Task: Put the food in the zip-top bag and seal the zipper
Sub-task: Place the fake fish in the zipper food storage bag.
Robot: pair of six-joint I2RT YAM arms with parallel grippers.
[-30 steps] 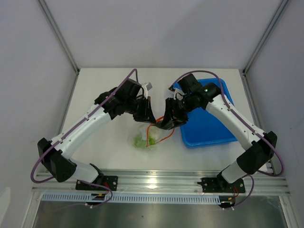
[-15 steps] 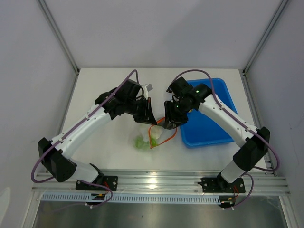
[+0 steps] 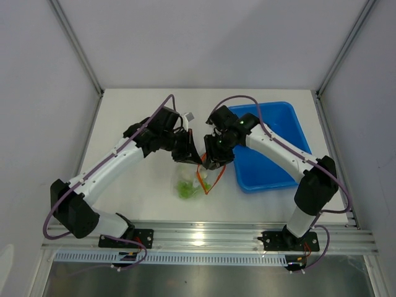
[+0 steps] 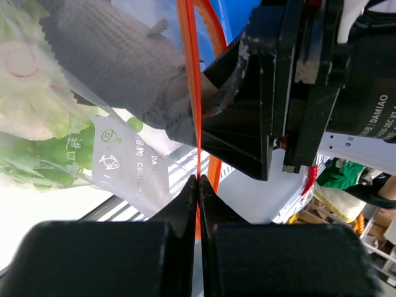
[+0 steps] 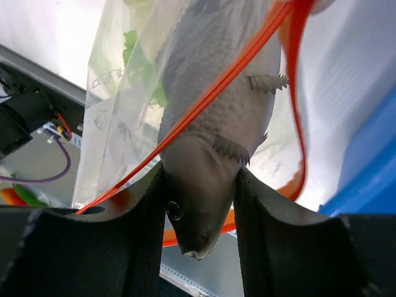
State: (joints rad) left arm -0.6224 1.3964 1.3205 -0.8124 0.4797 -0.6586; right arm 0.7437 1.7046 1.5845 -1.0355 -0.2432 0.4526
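The zip-top bag (image 3: 193, 180) hangs by its mouth above the table, with green food (image 3: 184, 187) at its bottom. My left gripper (image 4: 198, 179) is shut on the orange-red zipper (image 4: 190, 74) at the rim. My right gripper (image 5: 199, 180) is shut on the head of the grey fish (image 5: 213, 117). The fish's body and tail reach past the zipper (image 5: 216, 86) into the open mouth of the bag (image 5: 117, 117). The left wrist view shows the fish (image 4: 117, 55) behind the plastic, above a white piece (image 4: 25, 99) and green pieces (image 4: 37, 154). In the top view both grippers, left (image 3: 190, 152) and right (image 3: 213, 162), meet over the bag.
A blue tray (image 3: 275, 154) lies just right of the bag, under the right forearm. The enclosure's walls close in the white table (image 3: 136, 185) at the back and sides. An aluminium rail (image 3: 204, 235) runs along the near edge.
My right gripper has lowered the fish at the bag's mouth and pushed its tail inside. The bag now hangs narrower and more upright. The left gripper stayed put.
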